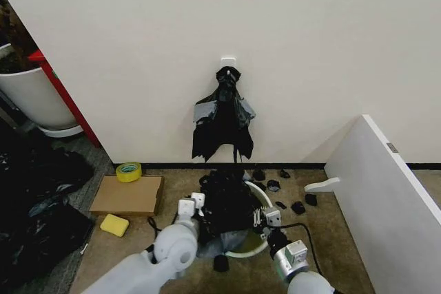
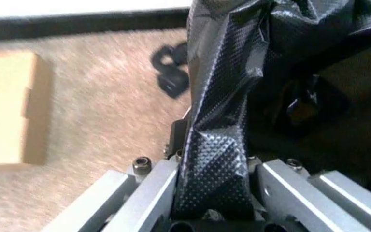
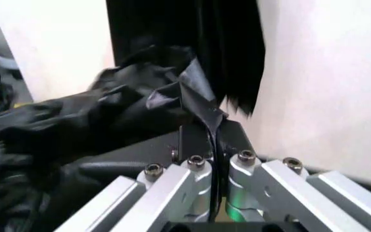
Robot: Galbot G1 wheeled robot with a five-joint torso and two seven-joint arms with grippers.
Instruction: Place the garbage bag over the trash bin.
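The garbage bag [image 1: 231,206], thin glossy black plastic, lies bunched over the top of the trash bin [image 1: 260,195], whose cream rim shows at the right and front. My left gripper [image 1: 192,206] is at the bin's left side, shut on a fold of the garbage bag [image 2: 214,121]; in the left wrist view the left gripper [image 2: 211,164] has the sheet pinched between its jaws. My right gripper [image 1: 266,218] is at the bin's right side. In the right wrist view the right gripper [image 3: 212,145] is shut on a thin edge of the garbage bag [image 3: 140,111].
A knotted bunch of black bags [image 1: 224,118] hangs on the wall behind the bin. Small black scraps [image 1: 298,206] lie on the carpet. A cardboard box [image 1: 127,195], tape roll [image 1: 129,171] and yellow sponge [image 1: 114,224] sit left. A white board [image 1: 386,197] leans right; a white tub [image 1: 31,98] stands far left.
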